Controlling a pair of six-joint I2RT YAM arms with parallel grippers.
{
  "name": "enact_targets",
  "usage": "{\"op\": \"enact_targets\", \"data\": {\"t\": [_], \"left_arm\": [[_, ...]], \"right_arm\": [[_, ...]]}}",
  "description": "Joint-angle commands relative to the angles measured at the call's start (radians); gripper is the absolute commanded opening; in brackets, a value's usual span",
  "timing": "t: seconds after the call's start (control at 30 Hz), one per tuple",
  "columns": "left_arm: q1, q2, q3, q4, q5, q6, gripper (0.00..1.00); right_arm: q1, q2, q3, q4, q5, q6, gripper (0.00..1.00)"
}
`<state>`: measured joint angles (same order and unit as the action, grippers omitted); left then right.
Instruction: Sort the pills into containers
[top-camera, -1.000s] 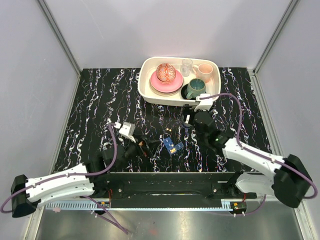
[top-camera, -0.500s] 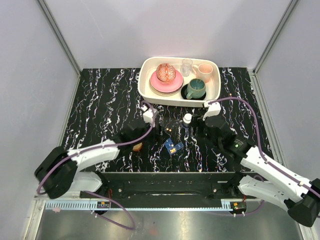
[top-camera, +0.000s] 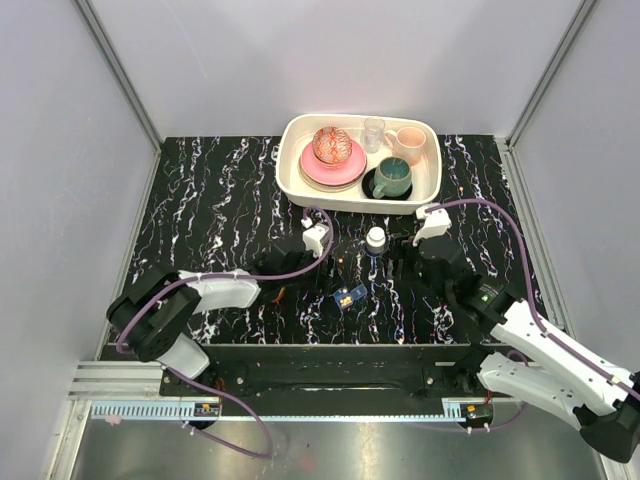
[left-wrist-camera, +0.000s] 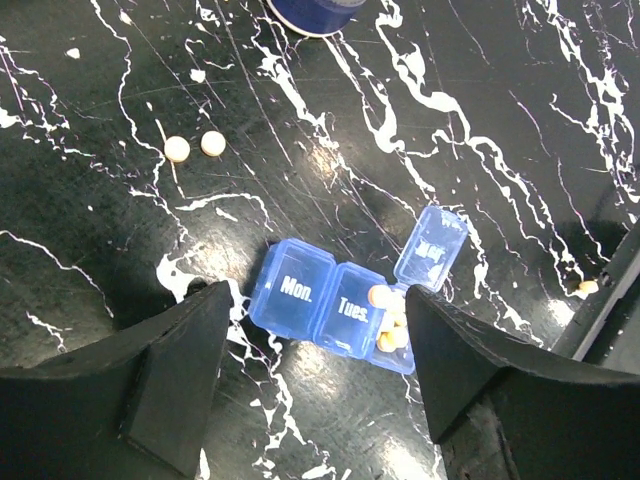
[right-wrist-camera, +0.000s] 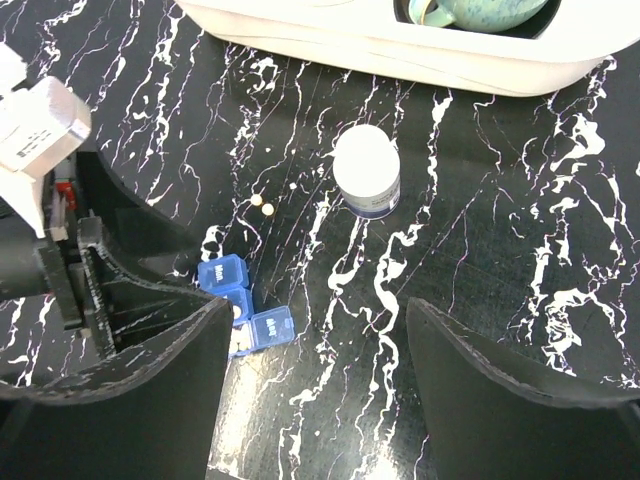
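The small blue translucent rectangular pill box is seen lying on the black white-veined bench, framed between the spread fingers of the left claw, with one lid raised over the pills inside. The right claw is likewise held spread, above the bench near the round white bottle.

The overhead camera viewed the black white-veined tabletop from its near side; both wrist cameras looked down closely, sharing the blue translucent pill box
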<state>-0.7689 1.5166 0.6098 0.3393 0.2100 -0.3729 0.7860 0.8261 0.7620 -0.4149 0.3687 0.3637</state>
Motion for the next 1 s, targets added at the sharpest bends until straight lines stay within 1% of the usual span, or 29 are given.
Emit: {"op": "enact_targets", "data": {"t": [0.0, 0.13, 0.37, 0.63, 0.97], "left_arm": [[0.023, 0.037, 0.038, 0.135, 0.049, 0.035, 0.74], [0.033, 0.073, 0.053, 0.136, 0.066, 0.051, 0.73], [0.054, 0.085, 0.045, 0.139, 0.077, 0.063, 0.71], [0.069, 0.12, 0.033, 0.176, 0.132, 0.06, 0.66], [0.085, 0.166, 0.028, 0.208, 0.158, 0.06, 0.62]], "right_arm": [[-0.004, -0.027, 0.003, 0.001, -0.02, 0.007, 0.75], [-0.004, -0.036, 0.005, -0.002, -0.028, 0.004, 0.75], [-0.002, -0.038, 0.003, -0.001, -0.031, 0.008, 0.74], [-0.002, -0.031, 0.002, -0.002, -0.039, 0.006, 0.73], [-0.002, -0.039, -0.003, -0.004, -0.048, 0.011, 0.73]]}}
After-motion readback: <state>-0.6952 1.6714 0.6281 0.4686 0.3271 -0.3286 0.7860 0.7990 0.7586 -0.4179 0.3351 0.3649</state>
